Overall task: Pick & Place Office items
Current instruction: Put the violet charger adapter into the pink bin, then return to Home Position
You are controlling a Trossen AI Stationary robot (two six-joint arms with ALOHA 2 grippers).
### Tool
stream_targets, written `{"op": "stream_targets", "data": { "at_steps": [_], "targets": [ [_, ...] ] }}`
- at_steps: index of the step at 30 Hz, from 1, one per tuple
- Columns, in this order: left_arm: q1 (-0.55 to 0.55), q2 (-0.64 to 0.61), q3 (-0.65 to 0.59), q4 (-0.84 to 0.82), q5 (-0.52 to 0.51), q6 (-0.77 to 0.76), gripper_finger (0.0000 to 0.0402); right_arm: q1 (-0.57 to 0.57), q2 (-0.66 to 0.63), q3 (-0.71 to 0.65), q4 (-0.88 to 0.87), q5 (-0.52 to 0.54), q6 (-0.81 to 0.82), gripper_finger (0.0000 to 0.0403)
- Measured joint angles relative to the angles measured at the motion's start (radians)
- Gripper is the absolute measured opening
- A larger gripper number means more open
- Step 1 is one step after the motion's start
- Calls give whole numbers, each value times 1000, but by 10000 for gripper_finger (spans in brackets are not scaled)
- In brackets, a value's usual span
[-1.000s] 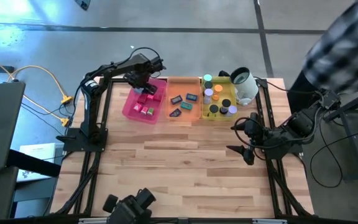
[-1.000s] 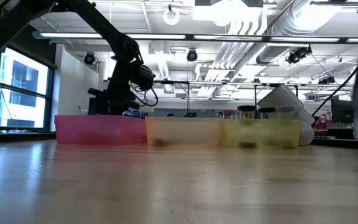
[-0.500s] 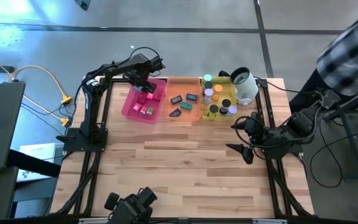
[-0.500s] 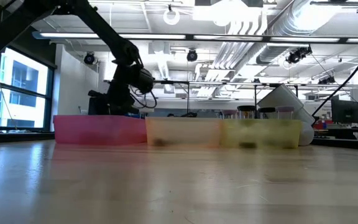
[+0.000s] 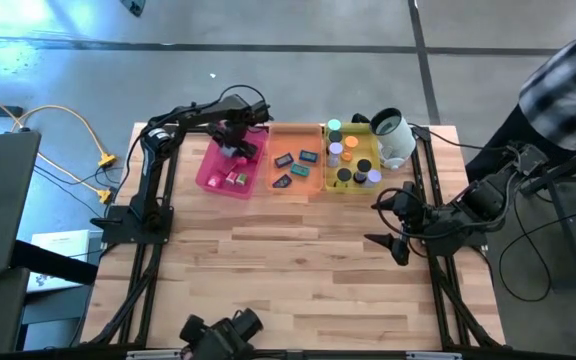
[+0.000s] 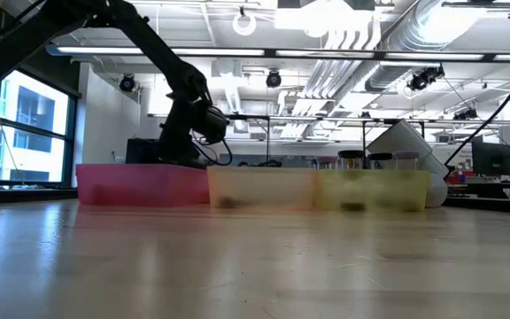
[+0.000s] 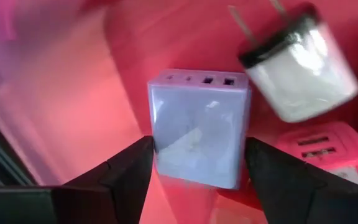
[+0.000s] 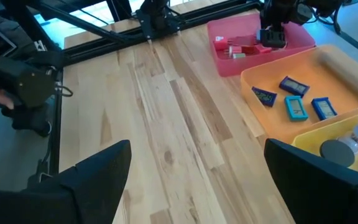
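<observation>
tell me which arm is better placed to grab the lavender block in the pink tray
Left. The left pincer is open astride the lavender block in the pink tray; the right pincer is off at the table's right side.

Bright ceiling lights (image 6: 343, 27) glare; near tabletop (image 6: 255, 275) blurred; wrist close-up soft.

Industrial lab, exposed ceiling ducts (image 6: 432, 35), concrete floor (image 5: 298, 80)

front table (image 5: 298, 260): open wood, free passage | back edge: 3 trays touching in a row, pink tray (image 5: 211, 175) crowded by left gripper (image 7: 194, 165) around lavender block (image 7: 199, 127) | cup (image 5: 393, 137) beside yellow tray (image 5: 351, 185)
</observation>
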Motion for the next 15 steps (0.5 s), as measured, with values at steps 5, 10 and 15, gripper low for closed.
{"op": "stream_targets", "data": {
  "at_steps": [5, 10, 15],
  "targets": [
    [-18, 0, 0, -4, 12, 6, 250, 0, 0, 0, -5, -3, -3, 357],
    [-23, -2, 0, -32, 19, 13, 252, 0, 0, 0, -5, -3, -6, 357],
    [-25, -2, 5, -117, 19, 32, 253, 0, 0, 0, -7, -10, -6, 357]
  ]
}}
